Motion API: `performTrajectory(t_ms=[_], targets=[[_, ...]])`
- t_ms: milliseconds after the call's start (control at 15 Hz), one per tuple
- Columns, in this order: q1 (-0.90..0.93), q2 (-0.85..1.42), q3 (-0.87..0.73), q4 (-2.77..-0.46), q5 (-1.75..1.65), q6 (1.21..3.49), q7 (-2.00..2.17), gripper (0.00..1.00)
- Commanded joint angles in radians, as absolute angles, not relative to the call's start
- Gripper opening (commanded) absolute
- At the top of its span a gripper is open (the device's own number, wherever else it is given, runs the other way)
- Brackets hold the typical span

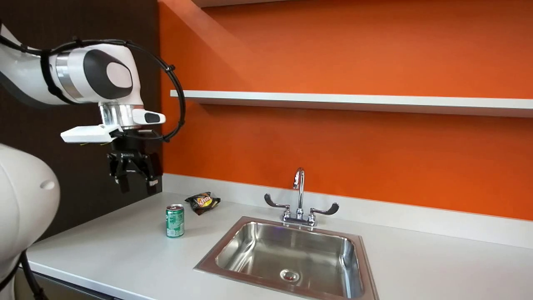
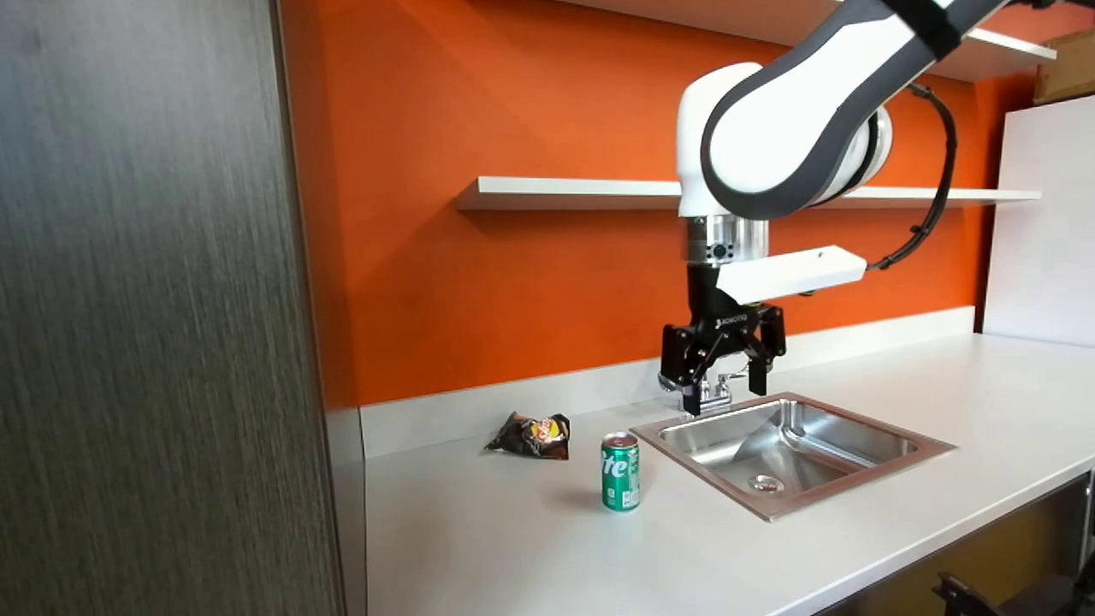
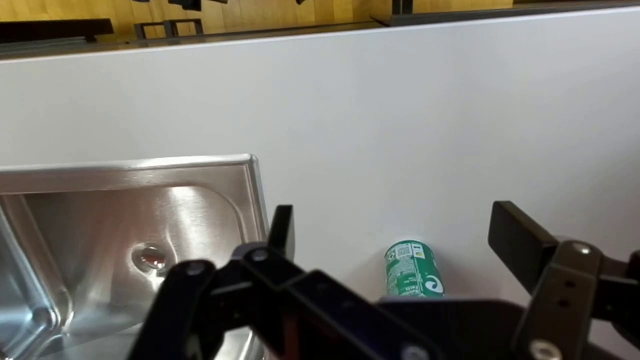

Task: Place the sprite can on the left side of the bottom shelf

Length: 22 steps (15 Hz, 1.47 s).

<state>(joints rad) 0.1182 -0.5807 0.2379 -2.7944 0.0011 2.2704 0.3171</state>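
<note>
The green sprite can (image 1: 175, 221) stands upright on the counter between the chip bag and the sink, and shows in both exterior views (image 2: 620, 472). In the wrist view its lower part shows between my fingers, and its top is hidden behind the gripper body (image 3: 412, 270). My gripper (image 1: 137, 186) is open and empty, well above the counter and the can; it also shows in an exterior view (image 2: 725, 395) and the wrist view (image 3: 395, 227). The white bottom shelf (image 1: 354, 99) runs along the orange wall; its left end shows in both exterior views (image 2: 565, 192).
A dark chip bag (image 1: 203, 202) lies on the counter (image 2: 479, 530) behind the can. A steel sink (image 1: 362, 266) with a faucet (image 1: 300, 196) is to the right. A dark panel (image 2: 162, 342) bounds the left side. An upper shelf (image 2: 719, 17) is above.
</note>
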Motion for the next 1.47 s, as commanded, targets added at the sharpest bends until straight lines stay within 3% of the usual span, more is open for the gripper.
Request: performTrajectory(t_ms=[0, 800, 1400], targets=[[0.105, -0.521, 0.264, -2.793, -0.005, 2.36, 0.383, 1.0], [0.045, -0.266, 0.319, -2.769, -0.088, 2.599, 0.552, 1.0], [0.06, -0.042, 0.273, -2.684, -0.212, 2.701, 0.644, 1.0]])
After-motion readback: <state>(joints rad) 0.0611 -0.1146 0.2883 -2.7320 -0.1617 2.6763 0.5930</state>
